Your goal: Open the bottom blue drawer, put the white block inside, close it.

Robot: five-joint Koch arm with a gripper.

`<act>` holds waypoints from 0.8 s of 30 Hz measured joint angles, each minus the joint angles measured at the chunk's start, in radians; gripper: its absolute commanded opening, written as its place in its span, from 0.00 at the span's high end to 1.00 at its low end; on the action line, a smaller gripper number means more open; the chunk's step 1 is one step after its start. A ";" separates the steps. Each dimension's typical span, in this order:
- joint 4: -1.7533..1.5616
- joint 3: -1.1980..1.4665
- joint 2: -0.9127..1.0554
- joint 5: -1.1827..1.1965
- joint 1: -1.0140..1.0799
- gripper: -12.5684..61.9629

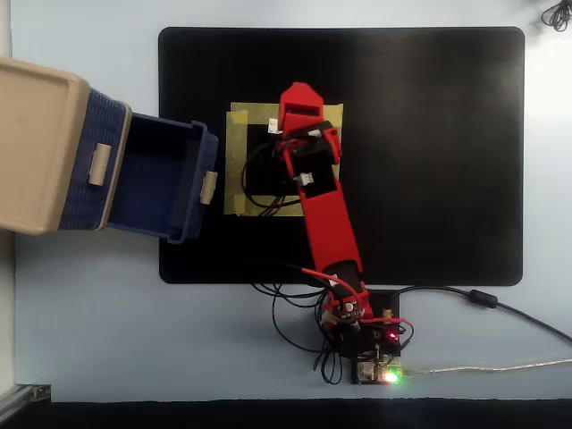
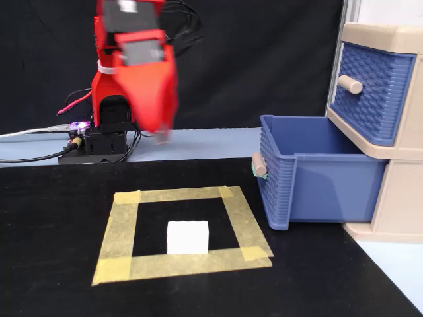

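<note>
Drawer work looks done: the bottom blue drawer (image 2: 310,178) stands pulled out. I've got the gripper (image 2: 158,129) high over the taped square (image 2: 125,228), jaws blurred, can't tell their spread. Next, descend onto the white block (image 2: 188,237) inside it.

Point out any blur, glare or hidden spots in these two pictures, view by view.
Fixed view: the hand is smeared by motion blur, so its jaws cannot be read; the white block and bottom blue drawer are sharp. Overhead view: evenly lit and sharp, the black mat shows no glare, but the arm covers part of the block and part of the tape square.
</note>
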 measured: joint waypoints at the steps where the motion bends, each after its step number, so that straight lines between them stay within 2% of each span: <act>1: 0.005 -0.002 -0.034 -0.031 -0.028 0.39; 7: 0.066 0.000 -0.175 -0.167 -0.057 0.39; 24: 0.046 -0.095 -0.419 -0.193 -0.049 0.39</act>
